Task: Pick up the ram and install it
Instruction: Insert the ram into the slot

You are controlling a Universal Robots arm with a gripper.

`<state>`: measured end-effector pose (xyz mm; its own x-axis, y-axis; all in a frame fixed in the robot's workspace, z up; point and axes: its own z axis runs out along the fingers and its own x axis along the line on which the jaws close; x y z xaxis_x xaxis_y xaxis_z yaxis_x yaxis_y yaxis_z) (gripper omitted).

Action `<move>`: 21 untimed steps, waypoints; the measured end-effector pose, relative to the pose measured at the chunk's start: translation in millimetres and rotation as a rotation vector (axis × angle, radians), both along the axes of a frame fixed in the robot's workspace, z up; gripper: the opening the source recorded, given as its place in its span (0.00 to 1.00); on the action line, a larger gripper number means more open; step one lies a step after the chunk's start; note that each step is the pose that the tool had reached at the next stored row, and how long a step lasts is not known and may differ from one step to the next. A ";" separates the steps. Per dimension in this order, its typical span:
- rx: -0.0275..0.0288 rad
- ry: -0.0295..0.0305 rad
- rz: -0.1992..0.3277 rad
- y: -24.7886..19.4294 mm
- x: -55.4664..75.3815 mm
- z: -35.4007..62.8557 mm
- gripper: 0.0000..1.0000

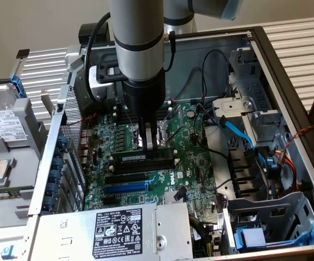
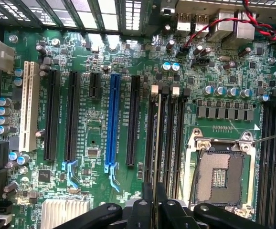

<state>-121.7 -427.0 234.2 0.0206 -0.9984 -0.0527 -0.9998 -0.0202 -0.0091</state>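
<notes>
We see the claw (image 1: 148, 142) pinching the long thin green circuit-board ram stick (image 1: 143, 157) by its upper edge; the stick sits directly beneath the claw, lined up along the black plastic memory slots (image 2: 169, 138). We judge the pick-up done; we cannot tell whether the stick is fully seated.

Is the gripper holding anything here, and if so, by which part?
The ram, pinched between the jaws of the gripper along its upper long edge, near mid-length.
</notes>
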 end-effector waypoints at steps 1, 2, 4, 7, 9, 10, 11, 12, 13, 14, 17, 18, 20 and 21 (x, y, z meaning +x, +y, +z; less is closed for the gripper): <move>0.0000 0.0000 0.000 -0.2 0.0 -0.1 0.14; 0.0000 0.0000 0.000 -0.3 0.0 -0.3 0.14; -0.0002 -0.0004 0.000 -0.4 0.0 -0.5 0.14; 0.0000 -0.0043 0.000 -0.3 -0.1 -0.8 0.14; 0.0000 -0.0066 0.000 -0.3 -0.3 -1.0 0.14; 0.0000 -0.0072 0.000 -0.3 -0.6 -1.1 0.14; 0.0001 -0.0076 0.000 -0.3 -0.9 -1.3 0.14; 0.0000 -0.0077 0.000 -0.3 -0.9 -1.4 0.14; -0.0001 -0.0080 0.000 -0.4 -1.1 -1.6 0.14; -0.0001 -0.0084 0.000 -0.4 -1.1 -1.8 0.14; -0.0001 -0.0090 0.000 -0.3 -1.1 -2.8 0.14; -0.0001 -0.0089 0.000 -0.3 -1.2 -3.0 0.14; -0.0001 -0.0090 0.000 -0.3 -1.4 -3.4 0.14; 0.0000 -0.0091 0.000 -0.3 -1.6 -3.7 0.14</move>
